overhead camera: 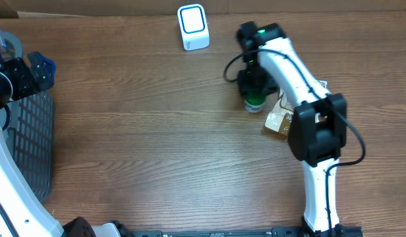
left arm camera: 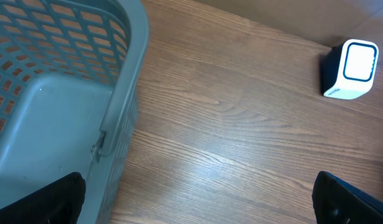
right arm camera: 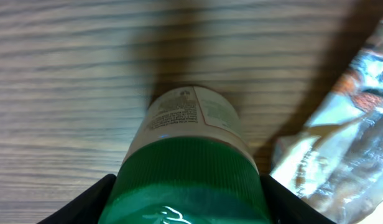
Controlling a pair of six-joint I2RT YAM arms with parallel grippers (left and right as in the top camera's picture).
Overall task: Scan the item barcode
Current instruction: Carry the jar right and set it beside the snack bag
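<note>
Green-capped bottle (right arm camera: 188, 149) is sitting in the right pincer (right arm camera: 188, 194), whose two fingers are pressing against either side of the ribbed cap. Fine black print is running down the bottle's white label, too blurred to read, and a white mark on the cap is being cut off by the bottom of the right wrist view. Seen from overhead, the bottle (overhead camera: 254, 103) is being carried over the wooden counter (overhead camera: 144, 131), right of centre, with a crinkled snack packet (overhead camera: 279, 120) lying just beside it under the arm; the packet's printing is also unreadable. A white scanner (overhead camera: 193, 27) with a blue-outlined face is standing near the counter's far edge, well apart from the bottle. Bare wood is stretching wide between the bottle and the grey mesh basket (overhead camera: 31, 138) at the left edge. There the left pincer (left arm camera: 198, 208) is hanging fully spread and empty beside the basket's rim.
</note>
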